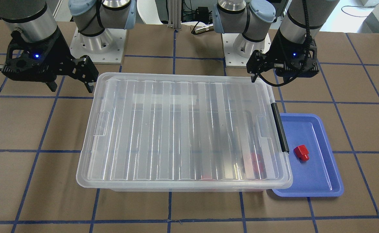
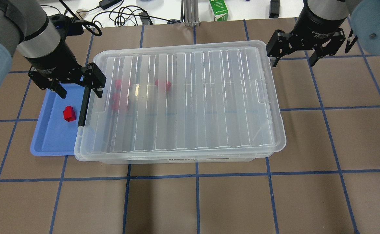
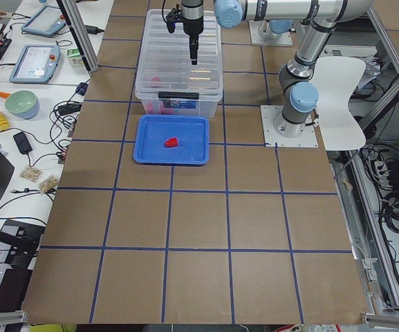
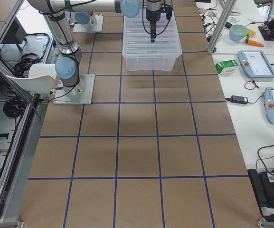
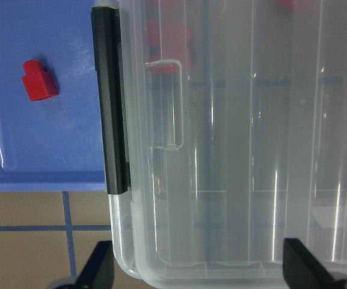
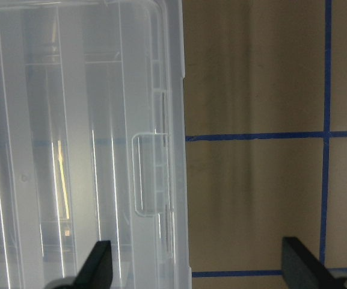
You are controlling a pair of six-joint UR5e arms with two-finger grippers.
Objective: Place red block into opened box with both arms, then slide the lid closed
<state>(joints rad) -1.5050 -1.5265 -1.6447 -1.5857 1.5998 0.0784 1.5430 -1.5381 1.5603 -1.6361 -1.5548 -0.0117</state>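
Observation:
The clear ribbed lid (image 2: 190, 97) lies flat over the translucent box (image 2: 177, 159), covering its whole top. Through the lid, three red blocks (image 2: 163, 84) show blurred near the latch end. Another red block (image 2: 69, 113) lies on the blue tray (image 2: 50, 143). My left gripper (image 2: 79, 89) hangs open over the box's black latch (image 2: 83, 107), holding nothing; its wrist view looks down on the latch (image 5: 110, 102) and the tray's red block (image 5: 39, 80). My right gripper (image 2: 294, 59) is open and empty above the box's far right corner, with the lid's edge (image 6: 161, 150) below it.
The blue tray (image 1: 319, 181) sits against the box's latch end. The table (image 2: 209, 201) is brown paper with blue tape lines. Cables and a green carton (image 2: 218, 9) lie past its far edge. Both arm bases (image 1: 95, 42) stand behind the box.

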